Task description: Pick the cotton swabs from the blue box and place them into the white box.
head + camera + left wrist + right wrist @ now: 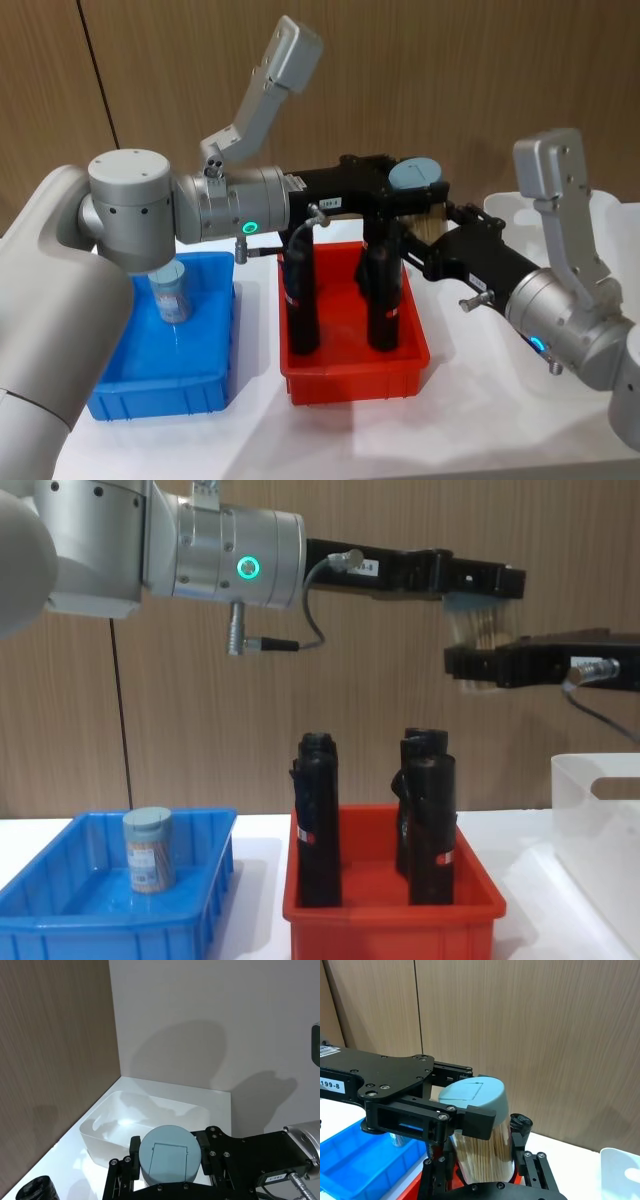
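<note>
Fingers of the left gripper (170,1157) clamp the upright jar (482,1155) at its lid, high above the red bin (390,920). The right gripper (485,665) closes on its lower body, nearer the white box (600,830).

The head view looks down on the table (480,420); the chest view looks level across it. Both wrist views closely share one swab jar (169,1155).
</note>
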